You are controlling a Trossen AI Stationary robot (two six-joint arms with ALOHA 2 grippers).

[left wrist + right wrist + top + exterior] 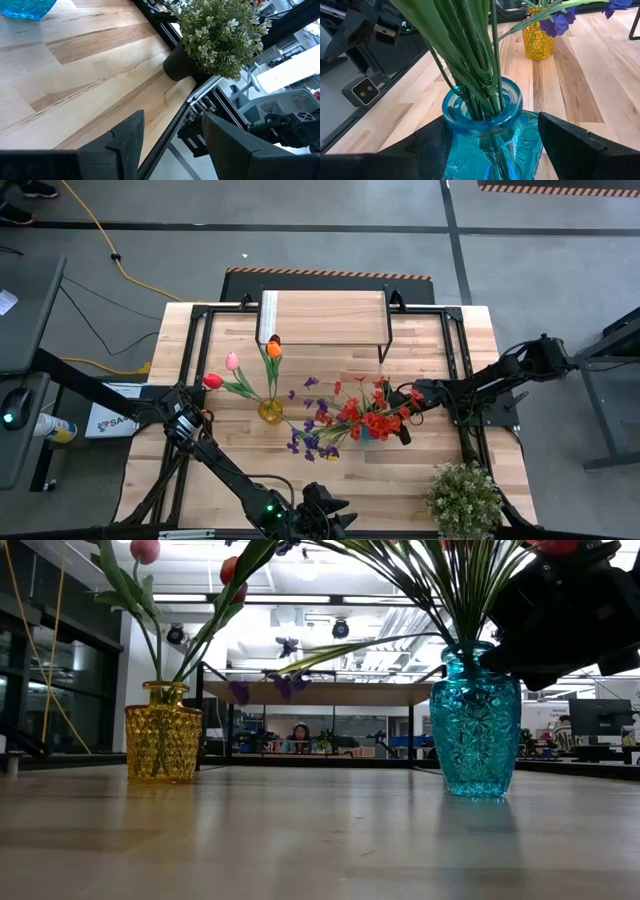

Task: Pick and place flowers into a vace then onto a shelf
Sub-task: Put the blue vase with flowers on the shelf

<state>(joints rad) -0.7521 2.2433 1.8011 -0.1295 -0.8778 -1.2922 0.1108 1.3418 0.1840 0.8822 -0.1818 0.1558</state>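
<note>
A blue glass vase [480, 117] stands upright on the table, right of centre. It holds red and purple flower sprays [360, 412] on green stems [470, 55]. My right gripper [492, 125] reaches in from the table's right and is part open around this vase. A yellow vase [270, 412] left of it holds pink, red and orange tulips [272, 350]. The shelf [325, 315] stands at the table's far edge. My left gripper [172, 140] hangs open at the near edge, with nothing between its fingers. My right gripper has the blue vase's body between its two fingers, one finger [427, 147] on each side of it just below the rim. It comes nearly level from the table's right side. The vase stays upright, its base [478, 788] on the table.
A bushy potted plant [463, 498] stands at the table's near right corner, close to my left gripper. Black frame rails [452, 360] run along the table's sides. Bare tabletop [330, 375] lies between the vases and the shelf.
</note>
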